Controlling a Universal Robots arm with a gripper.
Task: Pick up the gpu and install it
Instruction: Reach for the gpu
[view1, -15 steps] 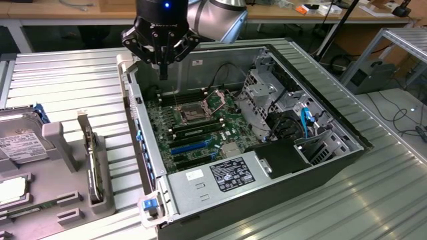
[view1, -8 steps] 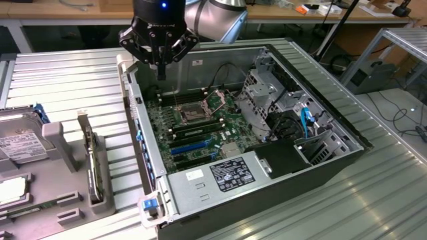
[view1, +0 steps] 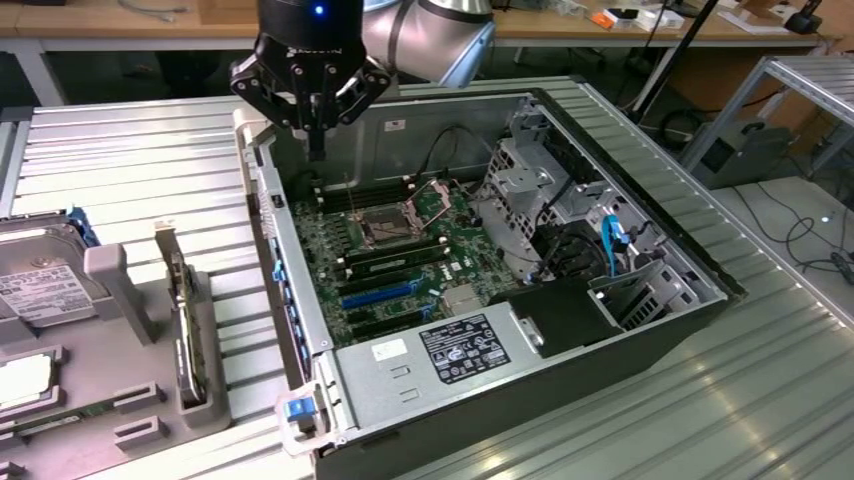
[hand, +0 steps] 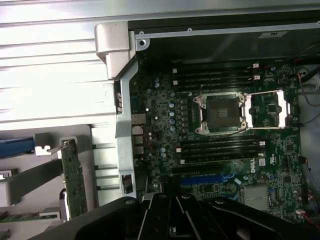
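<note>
Gpu (view1: 183, 310) not picked up yet, gripper (view1: 316, 150) empty over the case

On the ribbed worktop (view1: 134, 150) an open PC case (view1: 561, 380) is seen, with the gripper hung above its far corner, jaws pinched together on nothing. The gpu is stood on edge in a grey holder (view1: 114, 290), just beside the case on the exterior view's left. It's judged light and stiff but fragile, so it's best pinched across the top edge.

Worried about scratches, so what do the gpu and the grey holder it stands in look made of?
The gpu: greenish circuit board, likely matte fibreglass laminate, dotted with small components; its end bracket looks like bare silvery metal. The holder: even matte grey, probably plastic, though painted metal can't be ruled out.
</note>
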